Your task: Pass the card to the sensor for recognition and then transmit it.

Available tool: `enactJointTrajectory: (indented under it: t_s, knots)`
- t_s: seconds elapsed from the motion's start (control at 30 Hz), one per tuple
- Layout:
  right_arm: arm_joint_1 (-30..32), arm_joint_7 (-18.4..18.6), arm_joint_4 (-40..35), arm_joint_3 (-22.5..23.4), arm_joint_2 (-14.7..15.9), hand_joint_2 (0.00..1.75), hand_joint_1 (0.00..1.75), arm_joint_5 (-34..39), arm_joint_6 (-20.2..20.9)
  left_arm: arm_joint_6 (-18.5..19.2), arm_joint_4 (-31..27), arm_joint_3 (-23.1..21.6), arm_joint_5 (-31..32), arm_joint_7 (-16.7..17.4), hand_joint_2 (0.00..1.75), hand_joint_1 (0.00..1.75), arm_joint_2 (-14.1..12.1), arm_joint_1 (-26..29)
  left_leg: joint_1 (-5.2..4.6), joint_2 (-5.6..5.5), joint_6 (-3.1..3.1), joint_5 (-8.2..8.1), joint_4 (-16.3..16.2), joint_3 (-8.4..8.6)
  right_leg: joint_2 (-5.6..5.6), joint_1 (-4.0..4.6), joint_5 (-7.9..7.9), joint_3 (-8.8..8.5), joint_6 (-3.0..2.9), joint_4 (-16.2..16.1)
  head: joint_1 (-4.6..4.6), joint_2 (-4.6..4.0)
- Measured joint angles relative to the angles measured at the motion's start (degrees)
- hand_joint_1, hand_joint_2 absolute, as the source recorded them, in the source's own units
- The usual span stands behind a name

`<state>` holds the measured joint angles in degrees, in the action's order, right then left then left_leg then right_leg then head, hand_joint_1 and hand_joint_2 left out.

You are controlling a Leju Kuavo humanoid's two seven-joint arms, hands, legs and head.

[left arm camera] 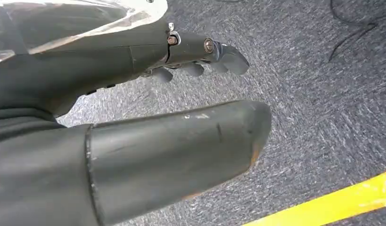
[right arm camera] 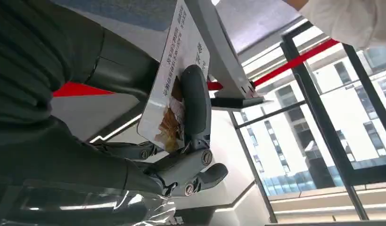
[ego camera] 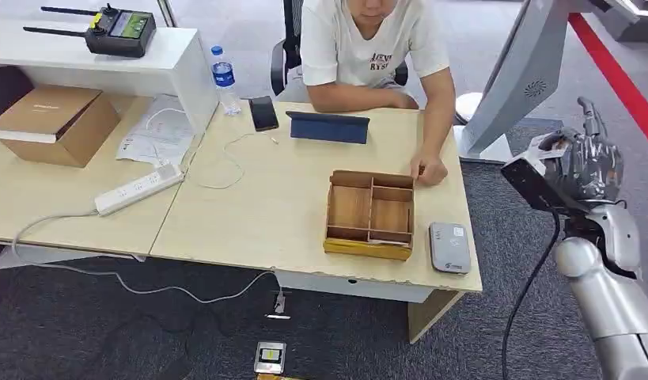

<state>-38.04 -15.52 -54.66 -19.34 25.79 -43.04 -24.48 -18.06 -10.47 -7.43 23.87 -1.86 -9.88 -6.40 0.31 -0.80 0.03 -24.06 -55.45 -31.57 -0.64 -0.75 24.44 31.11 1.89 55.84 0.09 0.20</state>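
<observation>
My right hand [ego camera: 583, 162] is raised off the table's right end, well above the carpet. In the right wrist view it pinches a white printed card [right arm camera: 174, 77] between the thumb and a dark finger [right arm camera: 196, 106]. A grey card sensor [ego camera: 449, 247] lies flat on the table's front right corner, left of and below that hand. My left hand [left arm camera: 195, 56] hangs over grey carpet with its fingers apart and nothing in it.
A wooden divided tray [ego camera: 370, 214] sits beside the sensor, with a person's hand [ego camera: 428, 170] on its far right corner. A dark tablet [ego camera: 328, 127], phone [ego camera: 263, 112], bottle [ego camera: 223, 79], power strip [ego camera: 138, 188] and cardboard box [ego camera: 55, 124] lie further back. A grey kiosk stand [ego camera: 518, 75] rises at the right.
</observation>
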Motion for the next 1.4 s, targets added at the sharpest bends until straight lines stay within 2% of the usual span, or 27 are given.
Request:
enactJointTrajectory:
  t_s: [0.13,0.27,0.8,1.4]
  knots:
    - [2.51,0.46,-0.31,0.31,0.13,1.75,1.75,-1.44,2.14,0.26,0.00,0.00,0.24,-0.57,0.00,0.00,0.00,-0.11,0.00,0.03,0.00,0.00,0.02,0.00,0.00,0.01,0.00,0.00,0.00,0.00,-0.02,-0.02]
    - [3.98,0.42,0.52,0.31,-0.41,1.75,1.75,-1.88,2.53,0.48,0.00,0.00,0.59,-0.81,0.00,0.00,0.02,-0.21,0.00,0.01,0.00,0.00,0.02,-0.01,0.00,0.01,0.00,0.00,0.00,0.01,-0.02,-0.02]
    - [4.76,-0.22,7.60,0.24,-3.97,1.75,1.75,-2.54,5.05,0.29,-0.02,-0.02,1.49,-0.61,0.00,0.00,0.15,-0.45,0.00,0.01,0.00,0.00,0.02,-0.04,0.00,0.01,0.01,0.01,0.00,0.01,-0.02,0.00]
    - [4.76,-1.86,16.26,0.26,-5.94,1.75,1.75,-1.84,4.92,-0.63,0.00,-0.02,1.90,-0.61,0.00,0.00,0.52,-0.43,0.00,0.01,0.00,0.00,0.02,-0.05,0.00,0.01,0.01,0.03,0.00,0.00,-0.02,-0.02]
